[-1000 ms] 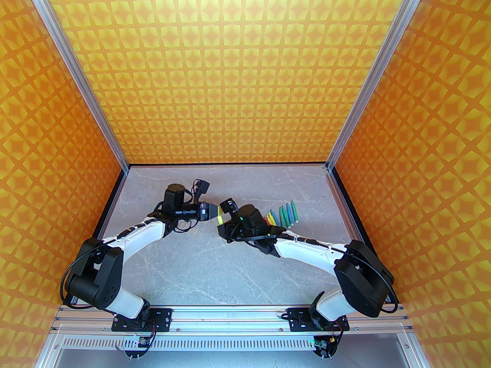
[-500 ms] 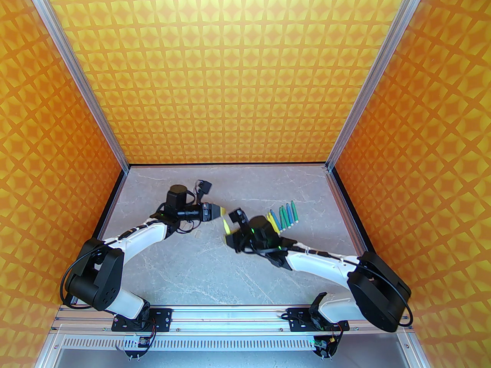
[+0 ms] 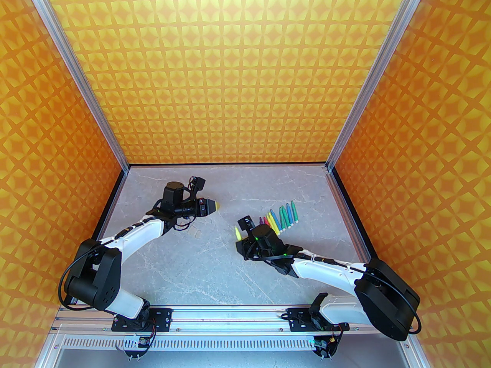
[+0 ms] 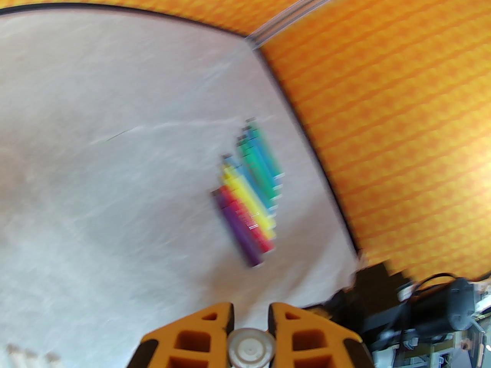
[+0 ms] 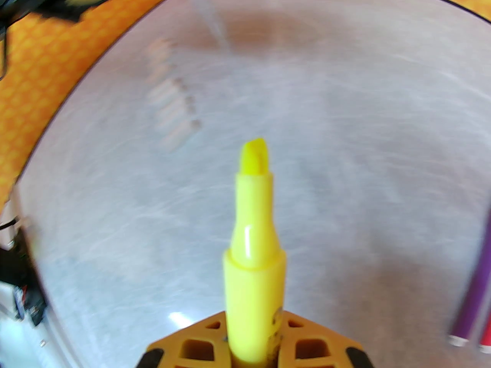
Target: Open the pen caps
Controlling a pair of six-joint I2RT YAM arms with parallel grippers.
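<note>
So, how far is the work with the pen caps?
Done: loose caps lie on the table, and the row of pens seems to show bare tips. In hand: the right gripper holds a yellow pen, uncapped; the left gripper holds a cap. Left: probably only setting these down.

Grey marbled table, veined in white, edged with black trim along left, far and right edges. Orange walls with yellow star pattern on three sides. Metal post rising from far left corner, second post from far right corner, both leaning outward in top view. Aluminium rail across near edge. Slotted strip just below rail, nearer the camera.
</note>
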